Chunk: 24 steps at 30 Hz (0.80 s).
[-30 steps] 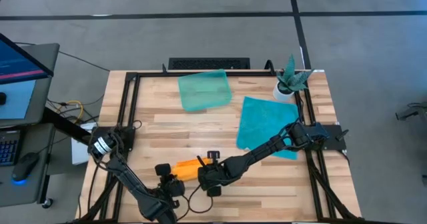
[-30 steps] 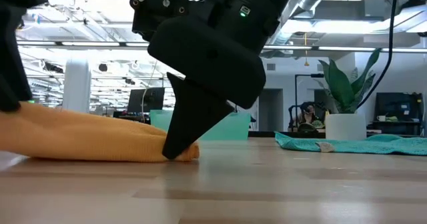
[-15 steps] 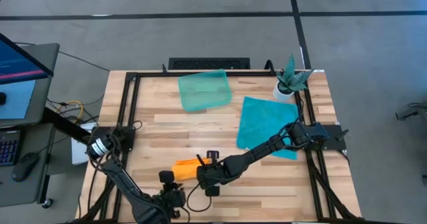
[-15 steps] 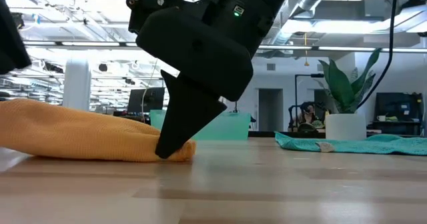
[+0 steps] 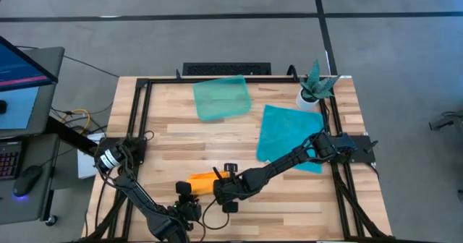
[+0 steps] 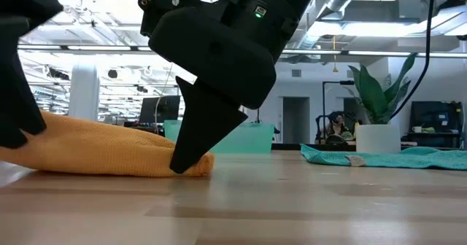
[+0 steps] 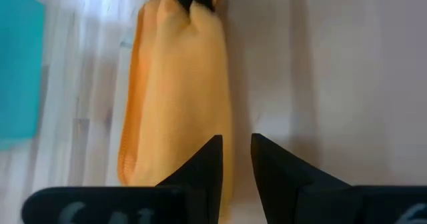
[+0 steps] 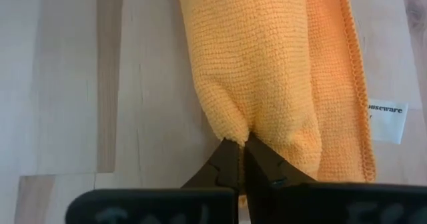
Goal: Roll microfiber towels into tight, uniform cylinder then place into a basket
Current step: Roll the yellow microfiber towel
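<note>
Towel first: I see the rolled orange towel (image 5: 202, 181) lying near the table's near edge, a little left of centre. My right gripper (image 8: 241, 159) sits at the roll's right end, its fingers pressed together and pinching a fold of the orange cloth, tips down at the wood. My left gripper (image 7: 235, 159) hangs at the roll's left end with a narrow gap between its fingers (image 7: 210, 164); nothing is caught between them, and one finger lies against the cloth's edge. The teal towel (image 5: 289, 134) lies spread flat at the right, partly under the right arm. The basket (image 5: 221, 98) sits at the far side, near the middle, with the potted plant (image 5: 312, 90) at the far right corner.
</note>
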{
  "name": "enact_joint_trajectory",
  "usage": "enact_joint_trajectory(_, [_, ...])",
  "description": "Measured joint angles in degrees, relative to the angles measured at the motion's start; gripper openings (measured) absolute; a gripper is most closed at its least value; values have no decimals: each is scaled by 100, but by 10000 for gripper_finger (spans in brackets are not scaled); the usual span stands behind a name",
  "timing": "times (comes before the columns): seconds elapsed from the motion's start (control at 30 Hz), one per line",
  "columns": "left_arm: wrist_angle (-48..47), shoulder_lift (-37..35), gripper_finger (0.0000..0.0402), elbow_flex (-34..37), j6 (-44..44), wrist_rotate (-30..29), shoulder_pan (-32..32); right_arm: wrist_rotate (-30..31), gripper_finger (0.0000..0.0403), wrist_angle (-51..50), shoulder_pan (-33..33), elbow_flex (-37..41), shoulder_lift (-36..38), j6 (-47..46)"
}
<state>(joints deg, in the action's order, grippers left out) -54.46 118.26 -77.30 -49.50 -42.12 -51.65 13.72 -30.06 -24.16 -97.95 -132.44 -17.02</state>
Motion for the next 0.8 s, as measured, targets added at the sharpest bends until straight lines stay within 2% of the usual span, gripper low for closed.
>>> enact_joint_trajectory(0.37, [277, 0, 72, 129, 269, 894, 384, -22, 23, 31, -4, 0, -2, -103])
enact_joint_trajectory(0.47, [371, -2, 76, 129, 383, 976, 461, -31, 20, 28, -9, 0, -2, -104])
enact_joint_trajectory(0.8, [357, -13, 160, 131, 313, 928, 488, -36, 22, 21, -13, 0, -2, -104])
